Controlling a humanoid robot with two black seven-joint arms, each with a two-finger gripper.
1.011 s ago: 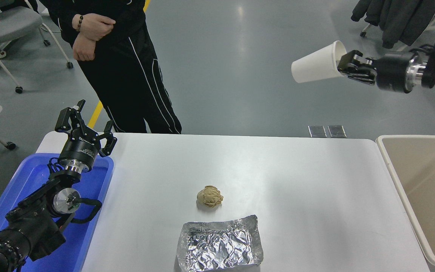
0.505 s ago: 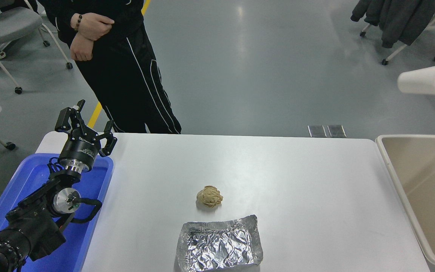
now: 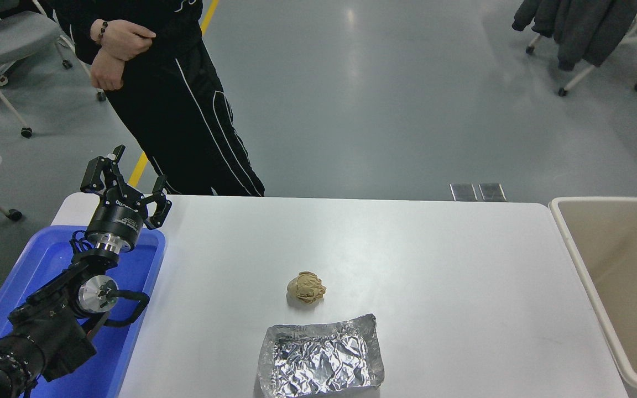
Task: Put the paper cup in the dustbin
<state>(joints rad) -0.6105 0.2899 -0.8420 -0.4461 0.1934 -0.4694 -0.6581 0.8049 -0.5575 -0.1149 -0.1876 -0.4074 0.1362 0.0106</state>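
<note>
Dustbin (image 3: 573,243) long axis front-to-back at table's (image 3: 434,249) right, left gripper (image 3: 125,179) parked, fingers spread, empty

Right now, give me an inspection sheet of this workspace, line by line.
Surface: white table, no spills seen.
Job's things: dustbin at the table's right end, visible inside bare; paper cup not in view.
Clutter: crumpled paper ball mid-table; foil tray just nearer the camera; blue bin at the left edge.
Grippers: left gripper open, parked over the blue bin; right gripper not in view.
Cables: black cable looped at the left arm's wrist.
Surroundings: person standing at the far side; chair with dark clothing at upper right.
</note>
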